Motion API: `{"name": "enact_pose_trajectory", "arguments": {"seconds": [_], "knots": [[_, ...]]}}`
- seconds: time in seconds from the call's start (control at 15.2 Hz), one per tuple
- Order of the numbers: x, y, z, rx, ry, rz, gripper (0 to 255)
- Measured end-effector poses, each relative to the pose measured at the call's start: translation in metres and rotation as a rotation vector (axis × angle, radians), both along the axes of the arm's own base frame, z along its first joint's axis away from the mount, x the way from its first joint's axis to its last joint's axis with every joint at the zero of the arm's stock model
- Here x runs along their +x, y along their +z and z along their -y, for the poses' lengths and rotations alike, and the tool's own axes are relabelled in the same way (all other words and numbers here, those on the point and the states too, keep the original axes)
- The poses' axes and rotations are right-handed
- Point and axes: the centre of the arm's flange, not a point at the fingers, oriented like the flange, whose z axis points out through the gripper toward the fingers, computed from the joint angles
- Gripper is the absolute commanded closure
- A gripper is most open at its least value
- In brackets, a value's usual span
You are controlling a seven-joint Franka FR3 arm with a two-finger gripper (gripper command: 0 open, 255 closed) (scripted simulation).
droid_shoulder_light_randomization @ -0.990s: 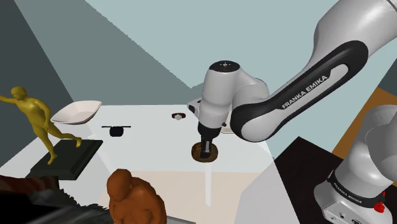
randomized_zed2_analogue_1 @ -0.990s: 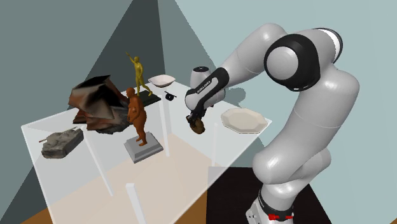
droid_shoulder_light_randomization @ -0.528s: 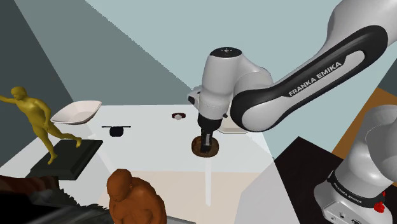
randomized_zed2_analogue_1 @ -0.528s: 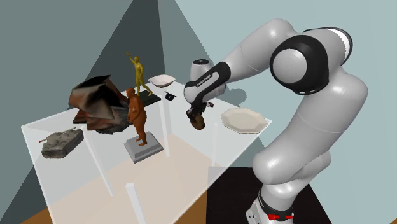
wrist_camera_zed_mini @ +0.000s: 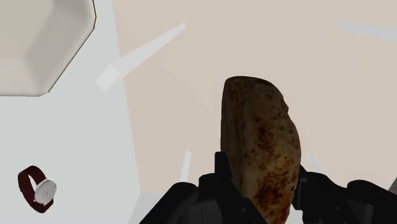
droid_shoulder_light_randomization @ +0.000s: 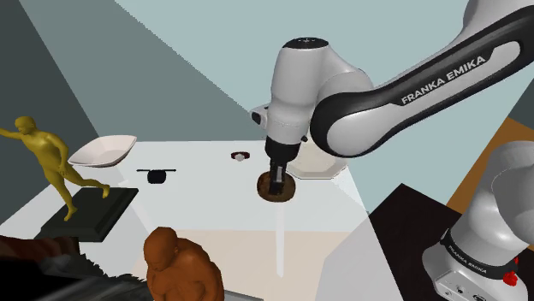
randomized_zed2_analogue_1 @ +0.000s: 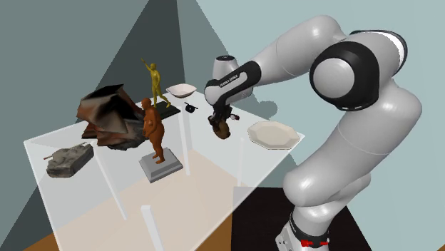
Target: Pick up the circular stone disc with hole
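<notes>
The stone disc (wrist_camera_zed_mini: 261,143) is a mottled brown, thick round piece, seen edge-on between my black fingers (wrist_camera_zed_mini: 219,184). My gripper (wrist_camera_zed_mini: 262,191) is shut on it. In the shoulder view the disc (droid_shoulder_light_randomization: 288,190) hangs under the gripper (droid_shoulder_light_randomization: 276,186), lifted a little off the pale tabletop (droid_shoulder_light_randomization: 197,214) well away from its front edge. The second exterior view shows the disc (randomized_zed2_analogue_1: 224,133) clear of the table, held by the gripper (randomized_zed2_analogue_1: 219,127). The disc's hole is hidden by the fingers.
A white plate (randomized_zed2_analogue_1: 271,133) lies just beside the disc, and a red-strapped watch (wrist_camera_zed_mini: 37,189) lies behind it. Further off stand a white bowl (droid_shoulder_light_randomization: 103,150), a small black object (droid_shoulder_light_randomization: 156,175), a yellow figurine (droid_shoulder_light_randomization: 47,162), a brown figurine (droid_shoulder_light_randomization: 180,265) and a tank model (randomized_zed2_analogue_1: 68,158).
The arm has risen and drawn the gripper upward with the disc clasped in it. The disc now hangs higher above the table than one second ago.
</notes>
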Motion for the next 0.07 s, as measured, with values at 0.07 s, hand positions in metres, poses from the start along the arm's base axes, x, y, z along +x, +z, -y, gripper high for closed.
{"name": "enact_pose_trajectory", "arguments": {"seconds": [0.07], "knots": [[-0.0001,0.0031,0.0000,0.000,0.000,0.000,255]]}}
